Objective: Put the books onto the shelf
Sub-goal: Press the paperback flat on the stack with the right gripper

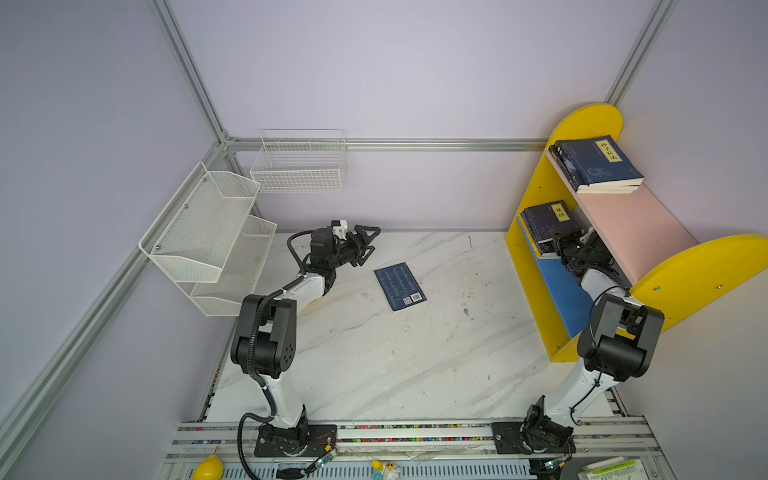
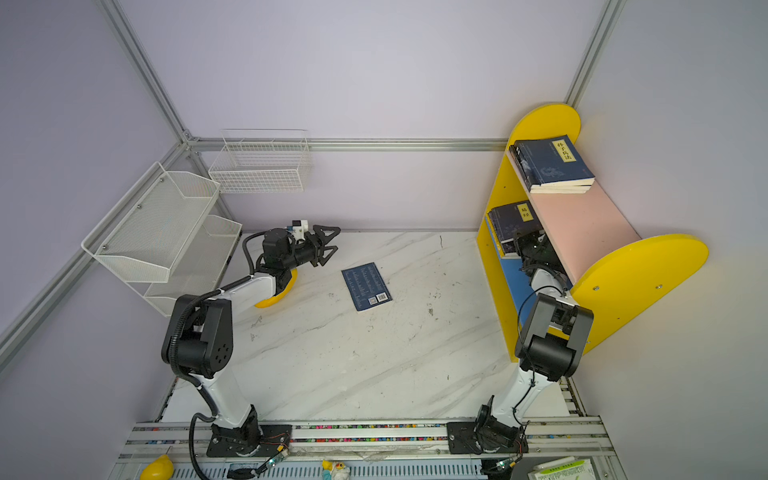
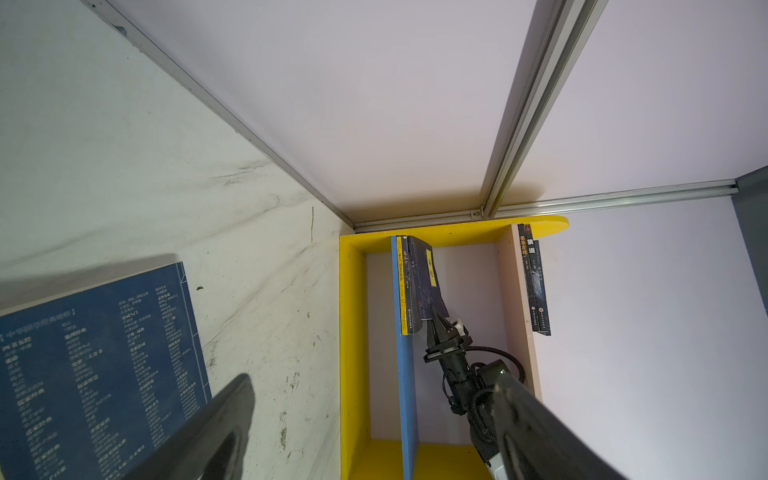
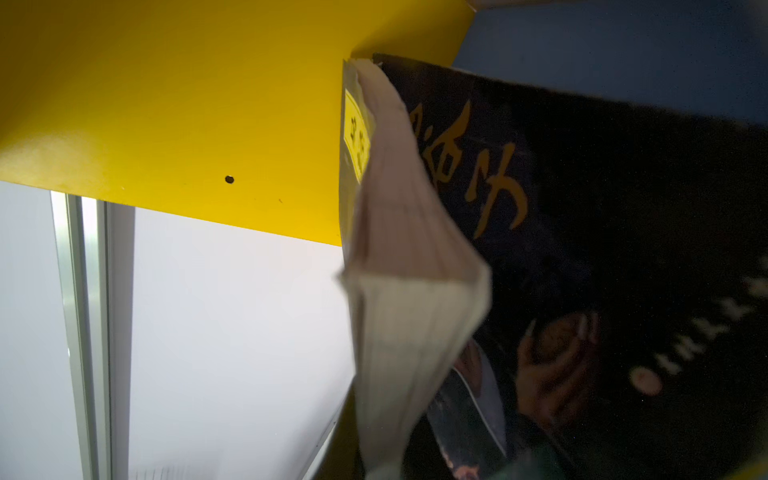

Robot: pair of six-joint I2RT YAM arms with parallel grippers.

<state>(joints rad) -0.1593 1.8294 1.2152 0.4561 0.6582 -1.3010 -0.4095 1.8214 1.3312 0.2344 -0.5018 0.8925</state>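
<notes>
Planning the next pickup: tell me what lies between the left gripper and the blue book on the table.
Only bare marble tabletop, in both top views: nothing stands between the left gripper and the blue book.

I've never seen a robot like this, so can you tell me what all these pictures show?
These are two robot arms tidying books. Two pictures look down from above; two come from small cameras on the arms' wrists. The left gripper is open and empty above the marble table, where one blue book lies back cover up. The right gripper reaches into the yellow shelf and pinches a navy book atop the pile on the blue board. Other books lie on the pink board.
</notes>
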